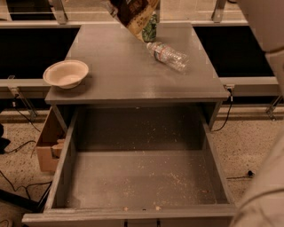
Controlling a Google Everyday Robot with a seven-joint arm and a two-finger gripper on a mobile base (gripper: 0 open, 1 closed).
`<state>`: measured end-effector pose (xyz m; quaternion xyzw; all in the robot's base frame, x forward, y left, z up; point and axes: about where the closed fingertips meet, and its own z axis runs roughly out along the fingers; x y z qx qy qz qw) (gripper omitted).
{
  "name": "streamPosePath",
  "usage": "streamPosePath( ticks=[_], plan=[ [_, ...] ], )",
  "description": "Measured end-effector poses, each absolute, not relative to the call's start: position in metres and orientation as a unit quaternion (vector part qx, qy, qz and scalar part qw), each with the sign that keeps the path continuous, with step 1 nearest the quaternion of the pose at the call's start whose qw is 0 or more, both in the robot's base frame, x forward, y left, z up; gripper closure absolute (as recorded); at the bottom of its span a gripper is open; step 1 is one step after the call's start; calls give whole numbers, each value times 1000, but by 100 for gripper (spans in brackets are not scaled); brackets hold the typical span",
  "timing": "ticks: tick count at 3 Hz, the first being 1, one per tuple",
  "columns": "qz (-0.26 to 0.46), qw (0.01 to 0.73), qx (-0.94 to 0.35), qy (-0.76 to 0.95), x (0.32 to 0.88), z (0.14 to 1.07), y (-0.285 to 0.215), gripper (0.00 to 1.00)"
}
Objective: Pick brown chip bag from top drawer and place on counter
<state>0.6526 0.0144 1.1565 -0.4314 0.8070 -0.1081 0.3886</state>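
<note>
The brown chip bag hangs tilted over the far edge of the counter, its lower corner just above the surface. My gripper is above the top edge of the view, out of sight, and shut on the bag's upper part. The top drawer is pulled fully open below the counter. Its bottom holds only crumbs.
A cream bowl sits at the counter's left edge. A clear water bottle lies on its side at the back right. A green can stands behind the bag. A cardboard box is on the floor at left. My white arm fills the right side.
</note>
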Motion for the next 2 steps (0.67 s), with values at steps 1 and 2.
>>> streamPosePath(
  ticks=[1,2],
  plan=[
    [-67,414,-375,827,690,1120,22,100],
    [-38,447,-341,826,738,1095,33,100]
  ],
)
